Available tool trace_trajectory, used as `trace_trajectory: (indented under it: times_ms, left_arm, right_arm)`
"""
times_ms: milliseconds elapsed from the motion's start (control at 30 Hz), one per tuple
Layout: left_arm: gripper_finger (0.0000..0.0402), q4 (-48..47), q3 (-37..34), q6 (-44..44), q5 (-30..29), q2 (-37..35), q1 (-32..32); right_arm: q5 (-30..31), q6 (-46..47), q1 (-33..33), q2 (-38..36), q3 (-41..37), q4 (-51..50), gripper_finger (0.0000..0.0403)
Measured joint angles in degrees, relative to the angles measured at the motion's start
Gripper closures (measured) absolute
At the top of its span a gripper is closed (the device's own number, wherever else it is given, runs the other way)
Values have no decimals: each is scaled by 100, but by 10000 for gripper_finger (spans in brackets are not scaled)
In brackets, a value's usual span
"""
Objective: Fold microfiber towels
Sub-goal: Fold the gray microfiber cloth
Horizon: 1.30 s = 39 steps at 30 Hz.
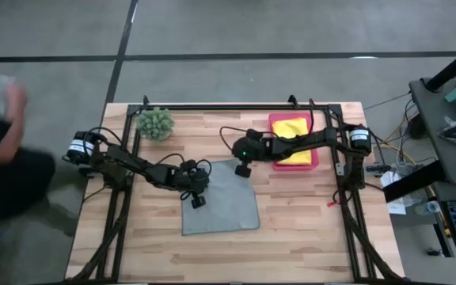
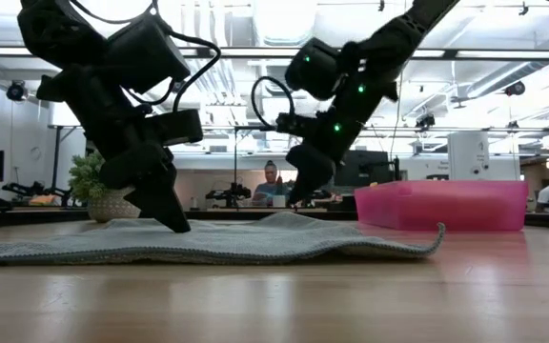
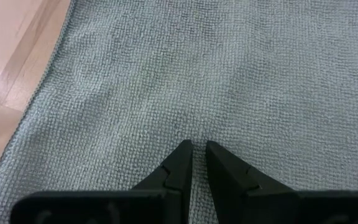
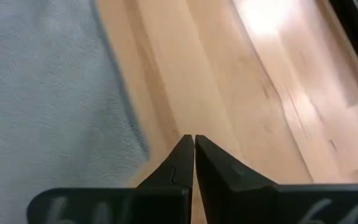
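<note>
A grey microfiber towel (image 1: pixel 220 199) lies spread flat on the wooden worktop (image 1: pixel 299 229), near its middle. The left pincer (image 3: pixel 198 149) presses down on the towel's left part, its fingers nearly together with only a thin gap. Farther back, the right pincer (image 4: pixel 194 140) is pressed fully together at the towel's far right corner, near the pink tray (image 1: pixel 313 161) holding a yellow towel (image 1: pixel 290 128).

Grey towel (image 1: pixel 222 207), yellow towel (image 1: pixel 290 127), pink tray (image 1: pixel 295 162), pale wood table (image 1: pixel 291 229)
</note>
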Motion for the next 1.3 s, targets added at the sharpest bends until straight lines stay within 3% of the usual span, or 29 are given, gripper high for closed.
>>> trace_trajectory:
  times_ms: [233, 467, 600, 667, 833, 967, 1100, 1300]
  left_arm:
    - [369, 4, -2, -2, -104, 2, -6]
    - [369, 28, -7, 0, -126, 2, -6]
    - [369, 94, -9, 0, -140, 9, 1]
    - [369, 96, -9, 0, -141, 9, 1]
    - [369, 101, -9, -1, -142, 9, 0]
    - [369, 103, -9, -11, -142, 9, -1]
    - [369, 109, -9, -11, -142, 9, -1]
    - [369, 116, -9, -4, -142, 9, 1]
  right_arm:
    - [-1035, 124, -166, -2, -457, 421, 394]
    - [-2217, 512, 301, -2, -671, 1085, 394]
    - [-2156, 807, 801, -7, -671, 1638, 394]
    - [-1845, 903, 1067, -7, -671, 1754, 394]
    - [-843, 532, 1543, -34, -525, 1216, 394]
    - [-257, 307, 1410, -205, -313, 588, 394]
    - [-279, -92, 1046, -349, -258, 341, 394]
    - [-1712, -458, 135, -392, -107, -24, 361]
